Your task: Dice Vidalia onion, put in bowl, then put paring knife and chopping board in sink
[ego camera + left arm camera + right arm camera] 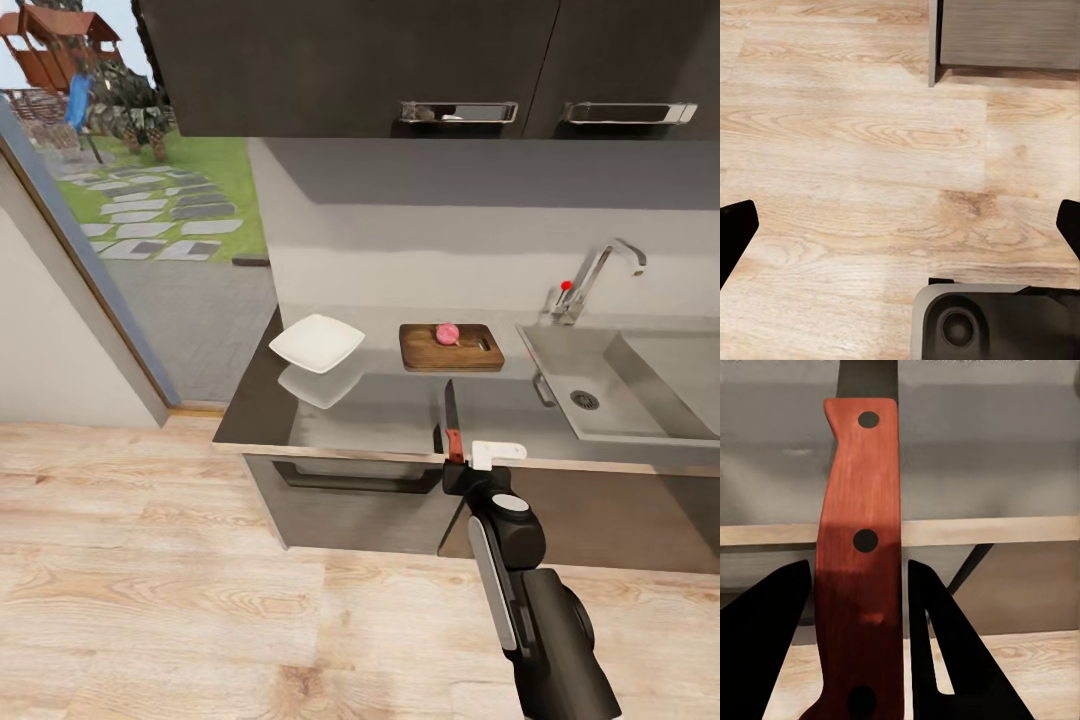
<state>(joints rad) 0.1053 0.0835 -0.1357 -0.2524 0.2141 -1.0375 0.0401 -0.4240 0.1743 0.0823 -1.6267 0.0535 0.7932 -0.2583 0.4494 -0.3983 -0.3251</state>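
1 gap decides the coming move: the Vidalia onion (447,333) sits on the chopping board (451,348) straight ahead of the right gripper (455,447), which is clamped on the paring knife (452,418) by its red handle. The blade's long axis points forward over the countertop (380,415), toward the board. The left gripper (900,225) hangs spread wide over the wooden floor (855,150), so the right arm is nearer. Left of the board rests the bowl (317,343); the sink (640,385) lies right.
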